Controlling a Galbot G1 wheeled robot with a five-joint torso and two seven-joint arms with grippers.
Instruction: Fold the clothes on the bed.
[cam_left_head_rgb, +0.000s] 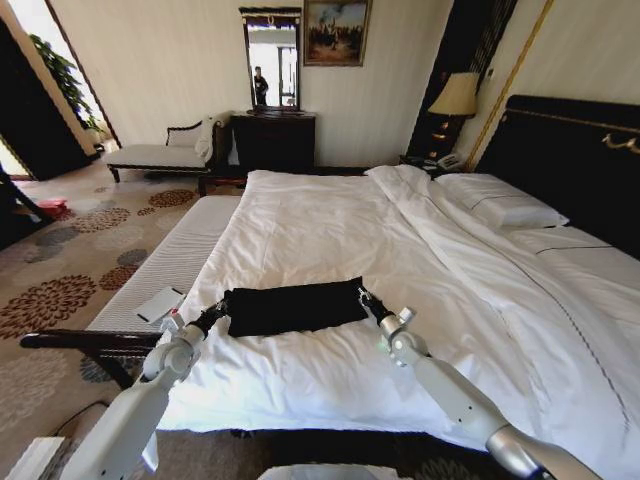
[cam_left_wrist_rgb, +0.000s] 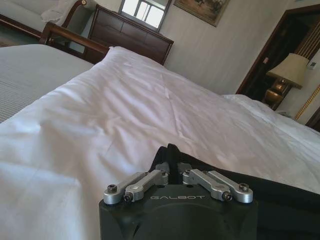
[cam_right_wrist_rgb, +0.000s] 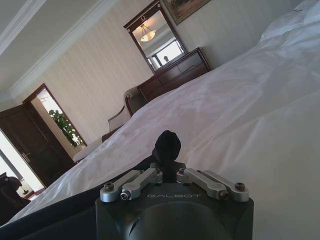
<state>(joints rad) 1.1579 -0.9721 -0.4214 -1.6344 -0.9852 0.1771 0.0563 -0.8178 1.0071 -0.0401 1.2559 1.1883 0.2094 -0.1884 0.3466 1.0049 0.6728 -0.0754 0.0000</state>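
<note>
**What the views leave hidden or cut off**

The T-shirt (cam_left_head_rgb: 292, 306) lies as a dark band, and its chest lettering cannot be seen. In the head view, the fingertips of the left end effector (cam_left_head_rgb: 222, 311) and right end effector (cam_left_head_rgb: 363, 297) are small but can be made out. The bed (cam_left_head_rgb: 330, 230) runs past the right edge. In both wrist views the lower frame edge crops each end effector's housing.

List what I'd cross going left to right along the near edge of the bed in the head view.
Left gripper, shut on the shirt's end → folded black fabric T-shirt on the white-sheeted bed → right gripper, shut on its other end.
</note>
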